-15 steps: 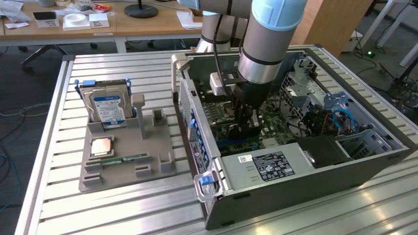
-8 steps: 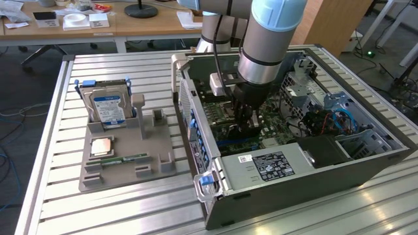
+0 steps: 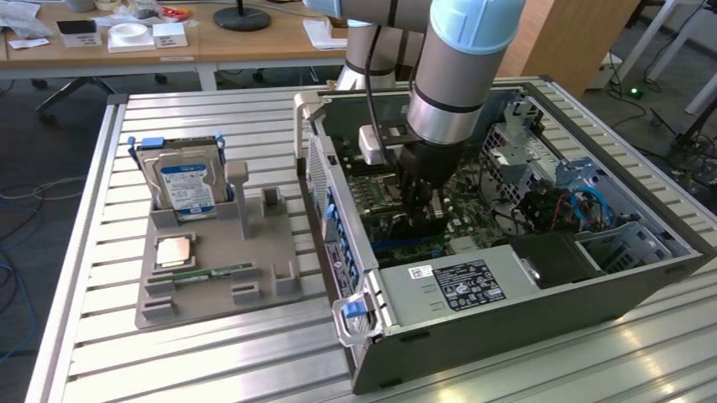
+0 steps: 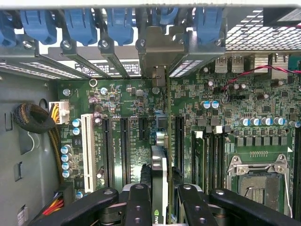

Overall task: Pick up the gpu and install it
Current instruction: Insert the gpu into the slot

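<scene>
In the wrist view the gripper (image 4: pixel 164 209) is nearest. Its black fingers (image 4: pixel 138 207) are clamped on the gpu (image 4: pixel 159 176), held edge-on just above the motherboard (image 4: pixel 263 108) among the black expansion slots (image 4: pixel 179 141). The card's far end reaches the rear bay under the blue latches (image 4: pixel 120 23). In the exterior view this sits at frame centre, inside the open computer case (image 3: pixel 505 327). Risk: a slight tilt or offset could press the edge connector beside its slot, or snag the bracket end on the rear frame.

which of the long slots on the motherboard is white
The white slot at the end of the row, beside the column of blue capacitors near the grey case wall. The other long slots are black.
</scene>
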`<state>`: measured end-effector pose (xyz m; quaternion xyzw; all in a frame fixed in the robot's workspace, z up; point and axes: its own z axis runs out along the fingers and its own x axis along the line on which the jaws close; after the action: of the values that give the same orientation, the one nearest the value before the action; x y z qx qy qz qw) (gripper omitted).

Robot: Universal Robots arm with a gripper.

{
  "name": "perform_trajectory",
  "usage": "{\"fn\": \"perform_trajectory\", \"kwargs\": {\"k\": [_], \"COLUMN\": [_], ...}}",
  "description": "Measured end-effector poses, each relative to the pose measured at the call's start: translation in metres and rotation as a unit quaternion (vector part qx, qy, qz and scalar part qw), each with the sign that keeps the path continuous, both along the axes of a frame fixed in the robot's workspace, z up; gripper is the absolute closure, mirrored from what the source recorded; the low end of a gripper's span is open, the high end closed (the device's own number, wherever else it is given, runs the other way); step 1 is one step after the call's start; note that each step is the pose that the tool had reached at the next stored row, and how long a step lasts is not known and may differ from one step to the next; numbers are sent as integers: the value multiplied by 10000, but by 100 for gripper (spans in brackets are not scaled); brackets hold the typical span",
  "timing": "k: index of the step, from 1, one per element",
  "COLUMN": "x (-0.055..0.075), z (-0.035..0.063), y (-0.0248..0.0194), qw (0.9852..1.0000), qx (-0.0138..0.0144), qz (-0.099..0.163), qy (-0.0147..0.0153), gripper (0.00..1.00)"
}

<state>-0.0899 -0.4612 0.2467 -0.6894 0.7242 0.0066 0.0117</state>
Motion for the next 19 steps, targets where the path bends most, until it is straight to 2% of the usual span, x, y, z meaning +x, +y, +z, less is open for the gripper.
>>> {"fn": "perform_trajectory", "kwargs": {"k": [19], "x": [-1], "z": [-37], "y": [0], "qw": [10000], "qx": [-1], "qz": [-1], "qy": [1], "gripper": [73]}}
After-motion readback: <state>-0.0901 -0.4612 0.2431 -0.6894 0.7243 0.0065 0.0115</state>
